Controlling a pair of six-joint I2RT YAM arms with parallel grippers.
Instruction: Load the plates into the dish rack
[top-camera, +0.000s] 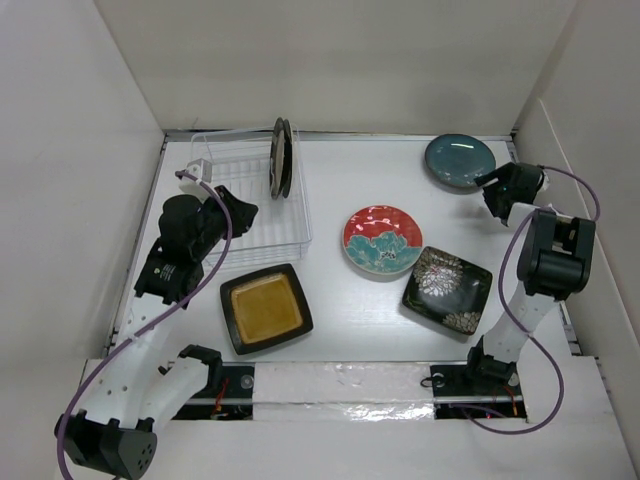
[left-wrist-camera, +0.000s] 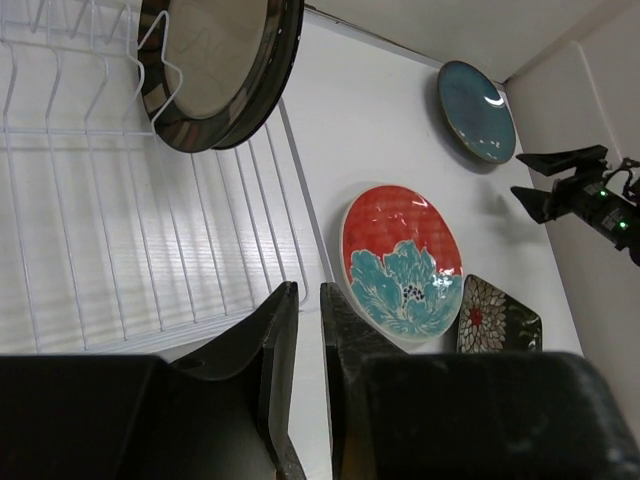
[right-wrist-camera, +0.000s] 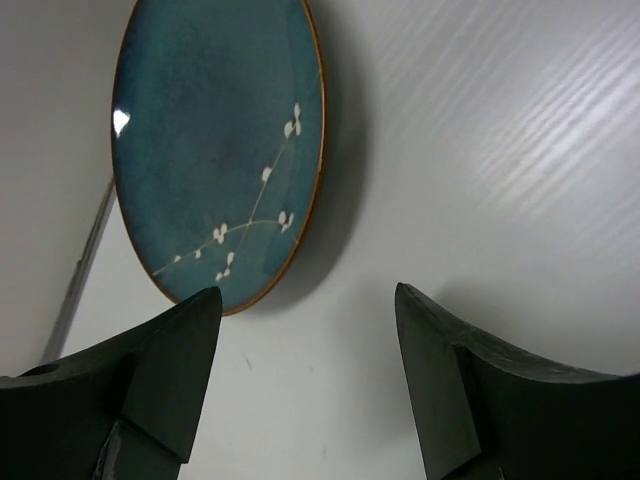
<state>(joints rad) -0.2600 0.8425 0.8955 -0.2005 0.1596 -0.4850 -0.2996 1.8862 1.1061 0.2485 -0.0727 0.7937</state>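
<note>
The wire dish rack (top-camera: 232, 178) stands at the back left, and it also shows in the left wrist view (left-wrist-camera: 100, 200). Two round dark-rimmed plates (top-camera: 281, 158) stand upright in it (left-wrist-camera: 215, 60). On the table lie the square brown amber-centred plate (top-camera: 265, 308), the red-patterned plate (top-camera: 382, 240), the square black floral plate (top-camera: 447, 288) and the teal plate (top-camera: 459, 160). My left gripper (top-camera: 238, 212) is above the rack, jaws nearly together and empty (left-wrist-camera: 308, 290). My right gripper (top-camera: 490, 185) is open and empty, just beside the teal plate (right-wrist-camera: 215, 140), with the table between its fingertips (right-wrist-camera: 307, 290).
White walls enclose the table on the left, back and right. The right wall is close behind the right arm (top-camera: 545, 260). A taped strip (top-camera: 340, 385) runs along the near edge between the arm bases.
</note>
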